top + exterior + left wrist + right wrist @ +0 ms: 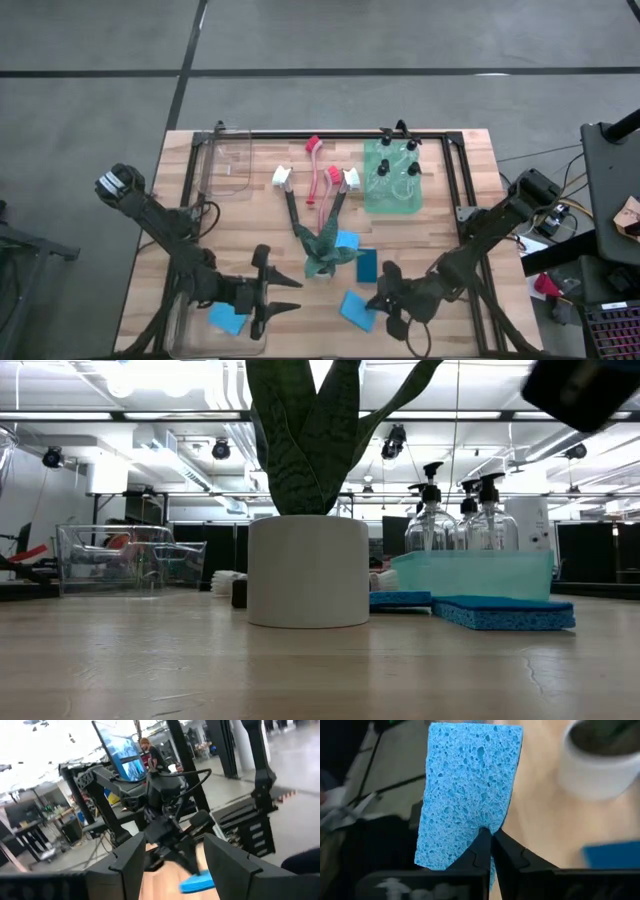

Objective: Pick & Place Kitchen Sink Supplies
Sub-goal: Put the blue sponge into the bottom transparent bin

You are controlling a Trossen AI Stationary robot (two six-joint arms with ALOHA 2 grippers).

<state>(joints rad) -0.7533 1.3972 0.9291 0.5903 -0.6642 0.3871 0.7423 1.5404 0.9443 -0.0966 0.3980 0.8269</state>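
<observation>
Now blue sponge [470,795] pinched by clenched right tool [385,305], long axis upright; clear bin [190,330] probably leftward, beside released left tool [275,298], bench [470,150] between.

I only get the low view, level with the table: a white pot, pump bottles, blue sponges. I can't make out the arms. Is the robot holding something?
Observer: Yes. The right end effector is shut on the edge of a blue sponge.
Visitor: And the other arm?
Observer: The left end effector is open and empty, over the left side of the table.
Visitor: Anything behind the pot?
Observer: Long-handled brushes lie flat beyond the plant.
</observation>
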